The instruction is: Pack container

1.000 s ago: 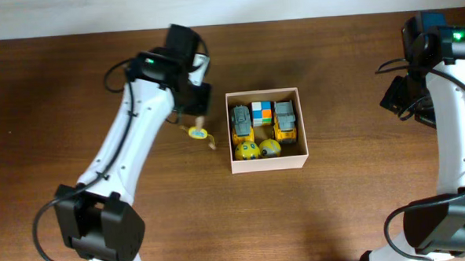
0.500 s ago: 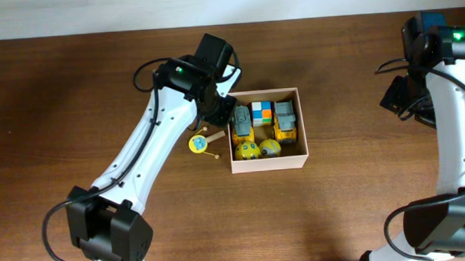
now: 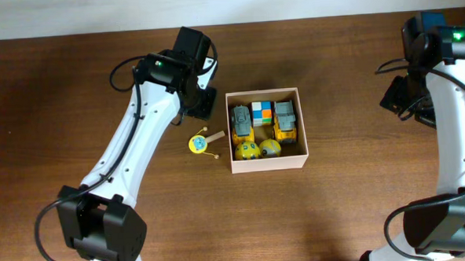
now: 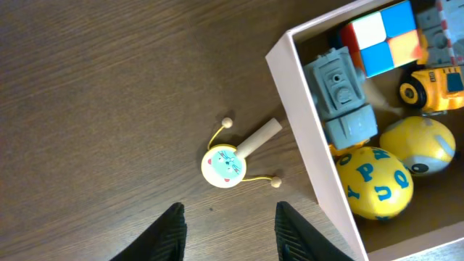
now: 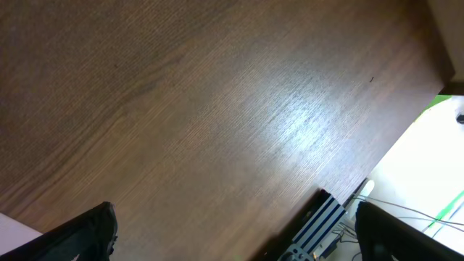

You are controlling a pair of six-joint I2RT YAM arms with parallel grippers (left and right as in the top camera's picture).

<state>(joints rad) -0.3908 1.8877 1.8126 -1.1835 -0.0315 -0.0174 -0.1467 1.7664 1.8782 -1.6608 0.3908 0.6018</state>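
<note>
Table (image 3: 73, 90): dark brown wood, carrying everything named below.
Left arm (image 3: 131, 158): white, reaching up from the near left edge towards the container's far left corner.
Left gripper (image 4: 232, 235): to the left of the container and above the table, with its two dark fingers a moderate way apart and nothing between them.
Drum toy (image 3: 199, 142): a yellow disc with a short wooden handle and two beads on strings. It lies flat on the table just left of the container, with the handle pointing at the container's left wall and not quite touching it.
Container (image 3: 269, 165): a square, shallow, lidless box, white outside and tan inside, standing at the middle of the table.
Left wall of container (image 4: 312, 145): stands between the drum toy and the toys inside.
Inside, far row: a grey-and-yellow truck (image 3: 241, 122), a colour cube (image 3: 261, 112) and a second truck (image 3: 285, 119), packed side by side.
Inside, near row: two yellow balls (image 3: 247, 150), the left one with blue lettering, pressed against the near wall.
Right gripper (image 5: 246, 239): well to the right of the container near the far right table edge, with its fingers spread wide over bare wood and holding nothing.
Striped thing (image 5: 319, 217): blue and white, at the table edge under the right gripper; what it is cannot be told.
</note>
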